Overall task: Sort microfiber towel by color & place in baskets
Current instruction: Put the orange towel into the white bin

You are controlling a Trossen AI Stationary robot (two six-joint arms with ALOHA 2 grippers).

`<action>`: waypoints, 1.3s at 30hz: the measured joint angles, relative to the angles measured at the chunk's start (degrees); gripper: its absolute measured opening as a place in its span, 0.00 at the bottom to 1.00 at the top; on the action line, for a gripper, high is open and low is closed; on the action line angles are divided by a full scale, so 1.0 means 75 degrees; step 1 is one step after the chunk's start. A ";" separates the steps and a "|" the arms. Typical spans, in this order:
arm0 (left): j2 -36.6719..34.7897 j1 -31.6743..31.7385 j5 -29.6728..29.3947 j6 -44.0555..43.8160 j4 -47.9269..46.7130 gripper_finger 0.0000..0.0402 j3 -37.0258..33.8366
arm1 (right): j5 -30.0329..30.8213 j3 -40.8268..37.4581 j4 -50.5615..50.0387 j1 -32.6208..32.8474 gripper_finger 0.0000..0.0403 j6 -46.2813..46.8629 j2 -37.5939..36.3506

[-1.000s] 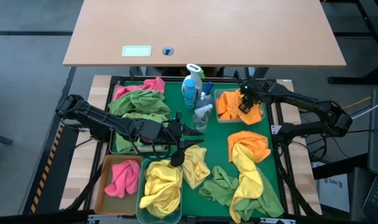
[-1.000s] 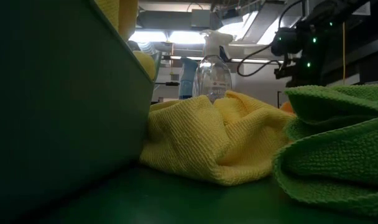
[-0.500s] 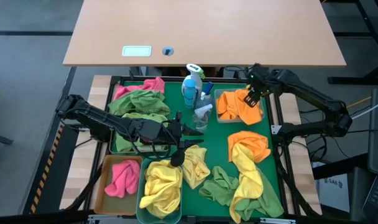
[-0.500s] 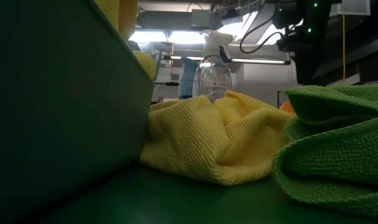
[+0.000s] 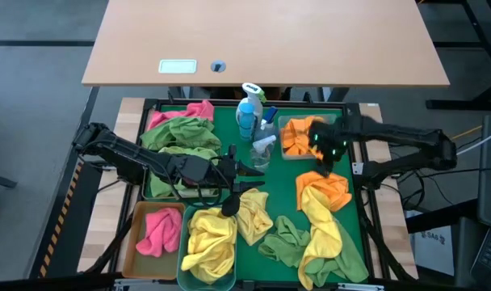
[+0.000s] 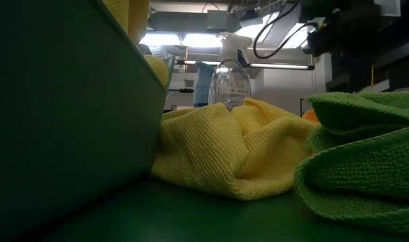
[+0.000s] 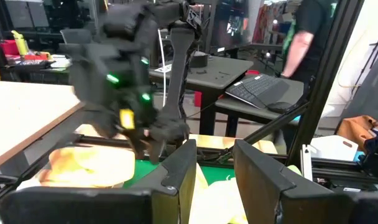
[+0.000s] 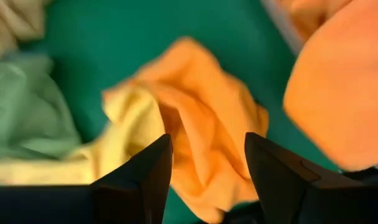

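Right wrist view shows, closest to the lens, the right gripper point(image 8: 204, 180) with its two dark fingers spread apart and nothing between them. Directly beyond the gap lies the loose orange towel point(image 8: 204, 127) on the green tray point(image 8: 114, 43), with a yellow towel point(image 8: 124, 124) tucked against one side of it. The edge of the clear basket point(image 8: 282, 25), already holding orange cloth, sits further off.

From the high view, that gripper point(image 5: 327, 153) hovers between the clear basket point(image 5: 287, 153) and the orange towel point(image 5: 325, 187), so the towel lies just toward the near edge of the tray from the claw, almost beneath it. It is crumpled with no clear long axis. The right arm is plainly the nearer one; a short drop looks like all the next pick needs.

Across the tray, the left gripper point(image 5: 244, 183) waits near the teal basket point(image 5: 181, 267), above yellow cloth; its own camera shows narrow, empty jaws, which the overhead picture also shows. The amber basket point(image 5: 132, 242) holds pink.

The low view sees yellow and green cloth and a spray bottle point(image 6: 230, 81).
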 joint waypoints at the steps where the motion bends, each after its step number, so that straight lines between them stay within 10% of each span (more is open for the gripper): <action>1: 0.0000 0.0000 -0.0002 0.0000 0.0002 0.25 0.0000 | 0.0181 -0.0140 -0.0006 0.0314 0.50 0.0148 0.0000; 10: 0.0000 0.0000 -0.0001 -0.0001 0.0001 0.25 0.0000 | 0.0592 -0.1948 0.0972 0.2232 0.50 0.1129 0.0000; 21: 0.0000 -0.0002 -0.0002 0.0000 0.0003 0.25 0.0000 | 0.1870 -0.3495 0.3027 0.2558 0.49 0.1172 0.0006; 32: 0.0000 -0.0002 -0.0002 0.0000 0.0003 0.25 0.0000 | 0.2049 -0.3500 0.3240 0.2559 0.04 0.1153 0.0006; 39: 0.0000 0.0000 -0.0002 0.0000 0.0003 0.25 0.0000 | 0.1778 -0.3024 0.2926 0.2561 0.02 0.1123 0.0006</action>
